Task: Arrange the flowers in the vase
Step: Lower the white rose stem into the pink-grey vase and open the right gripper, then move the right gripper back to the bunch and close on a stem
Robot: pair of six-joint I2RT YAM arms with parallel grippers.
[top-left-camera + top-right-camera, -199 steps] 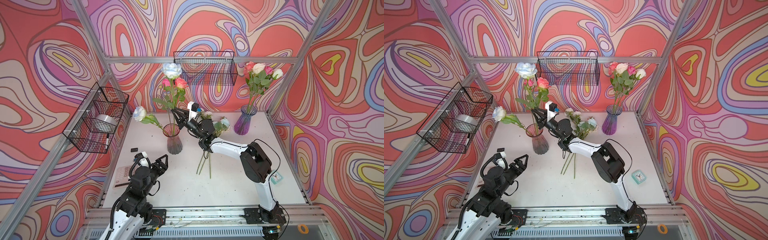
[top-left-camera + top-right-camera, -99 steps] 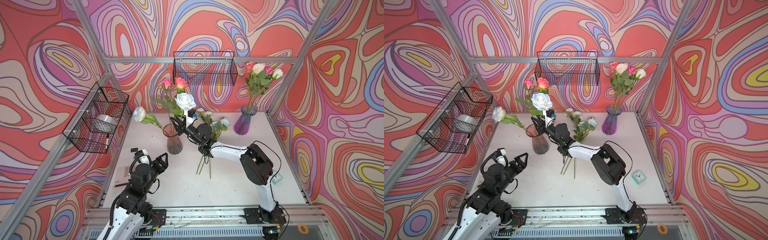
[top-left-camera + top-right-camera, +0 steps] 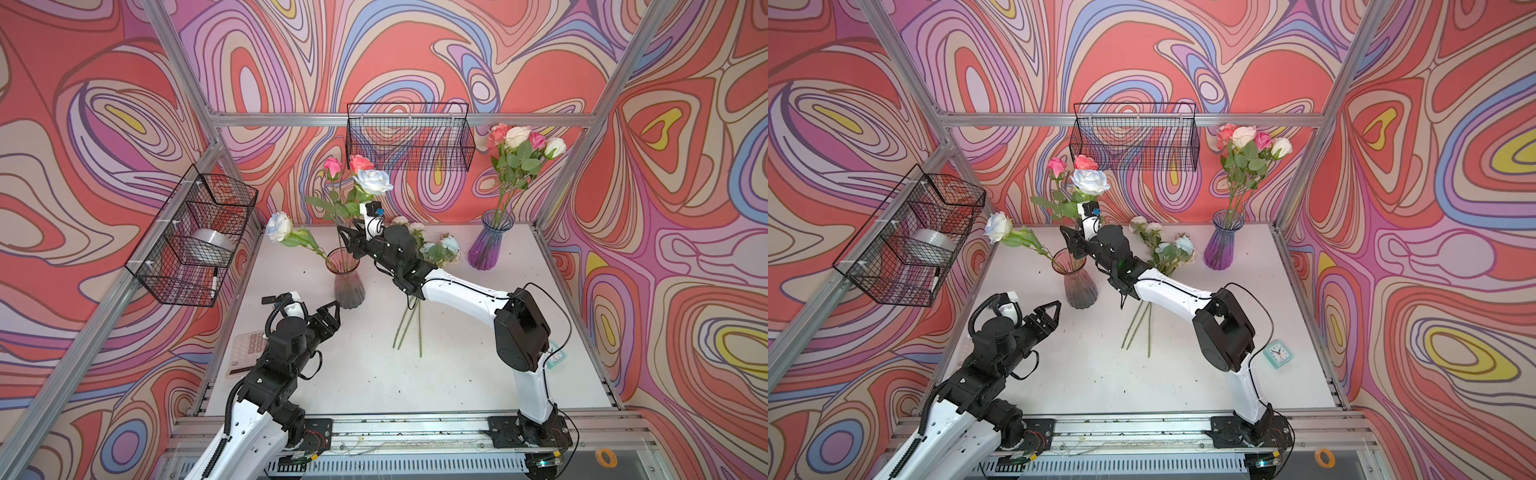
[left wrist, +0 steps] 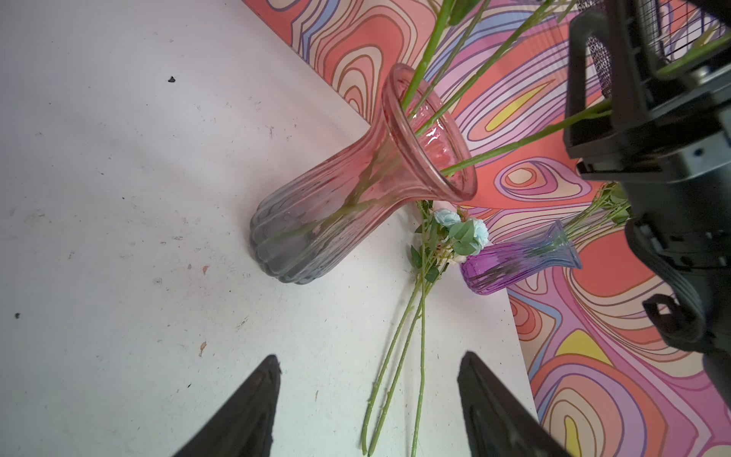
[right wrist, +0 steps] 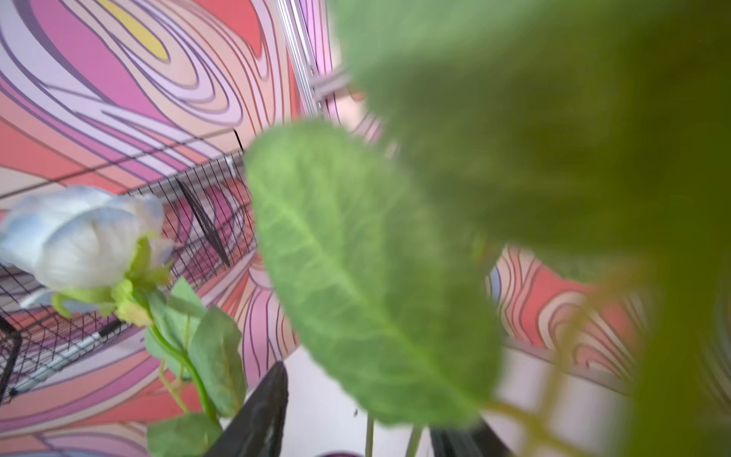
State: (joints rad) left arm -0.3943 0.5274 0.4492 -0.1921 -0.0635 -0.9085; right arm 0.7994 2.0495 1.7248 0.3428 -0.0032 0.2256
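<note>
Four flowers (image 3: pixel 374 183) stand in the pink vase (image 3: pixel 348 286) mid-table, one leaning left. Three loose flowers (image 3: pixel 409 328) lie to its right, near a purple vase (image 3: pixel 489 253). The right gripper (image 3: pixel 348 242) hangs by the stems above the rim, jaws apart. The left gripper (image 4: pixel 368 358) hovers near the base, jaws spread wide.

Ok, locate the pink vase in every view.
In a top view: pink vase left of centre.
In a top view: same spot.
Left wrist: mid-picture.
Right wrist: not made out; leaves fill it.
Shared landmark: purple vase, except right wrist.
</note>
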